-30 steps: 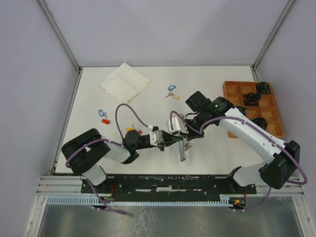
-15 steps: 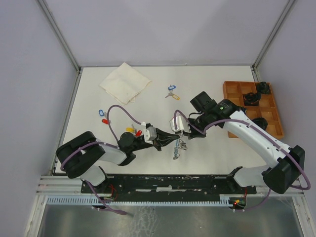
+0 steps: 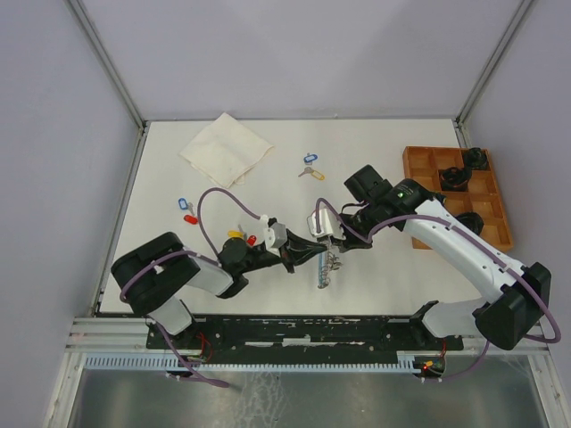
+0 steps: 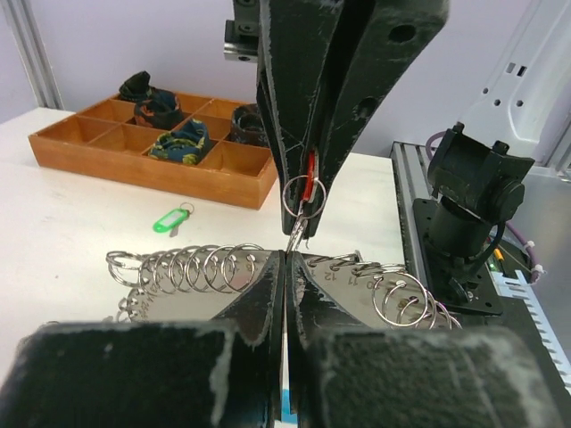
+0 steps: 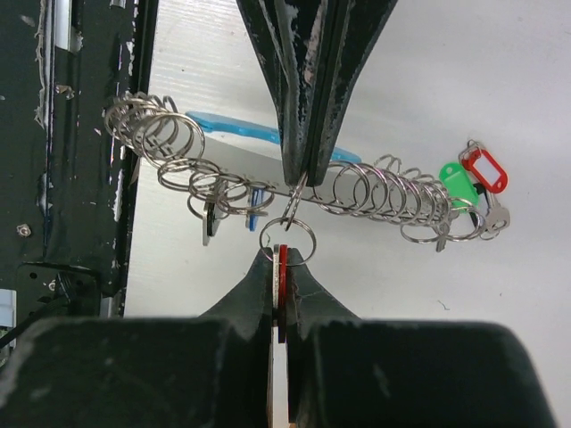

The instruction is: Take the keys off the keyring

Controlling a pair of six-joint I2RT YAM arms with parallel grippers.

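Left tool shifted, clamping keyring; wrist views show right tool pinching red tag.

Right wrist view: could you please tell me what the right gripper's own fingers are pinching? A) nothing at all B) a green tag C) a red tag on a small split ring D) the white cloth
C: a red tag shows as a sliver between the shut fingers of the right gripper, with its small split ring just beyond the tips.
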